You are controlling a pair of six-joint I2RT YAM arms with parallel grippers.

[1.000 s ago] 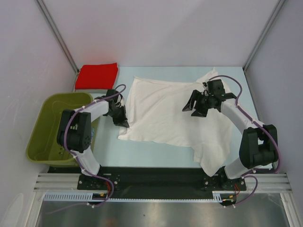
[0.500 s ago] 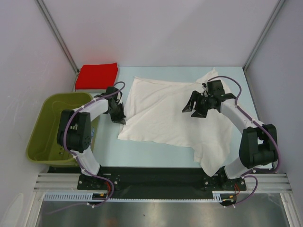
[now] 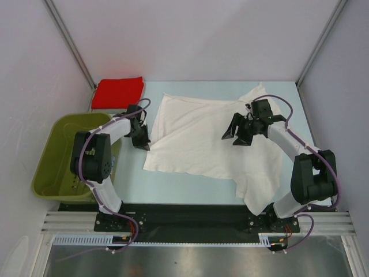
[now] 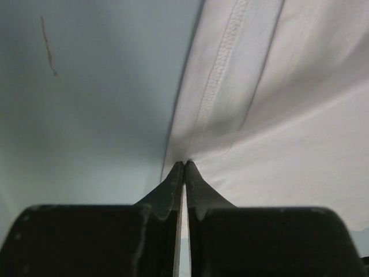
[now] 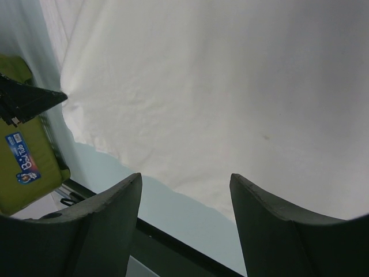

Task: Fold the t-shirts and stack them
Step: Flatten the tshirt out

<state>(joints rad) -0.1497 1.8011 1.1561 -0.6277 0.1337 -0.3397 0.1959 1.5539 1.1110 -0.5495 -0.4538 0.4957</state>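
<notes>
White t-shirt (image 3: pixel 202 138) lies spread on the pale blue bench (image 3: pixel 127 173), long side left to right. Left pincer (image 3: pixel 144 144) pinches its left edge; right pincer (image 3: pixel 234 137) hangs wide above. Folded red t-shirt (image 3: pixel 117 92) sits far-left. Grey walls (image 3: pixel 202 40) around.

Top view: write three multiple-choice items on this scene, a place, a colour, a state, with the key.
1. Where on the table does the red t-shirt lie?
A. near right corner
B. far left corner
C. the middle
2. What colour is the basket?
A. olive green
B. blue
C. black
3. How does the right gripper hold its fingers?
A. pressed together
B. clamped on red cloth
C. apart above the white t-shirt
Key: 1 B: it lies folded there. 2 A: its walls are olive green. 3 C: the right wrist view shows an empty gap.
</notes>
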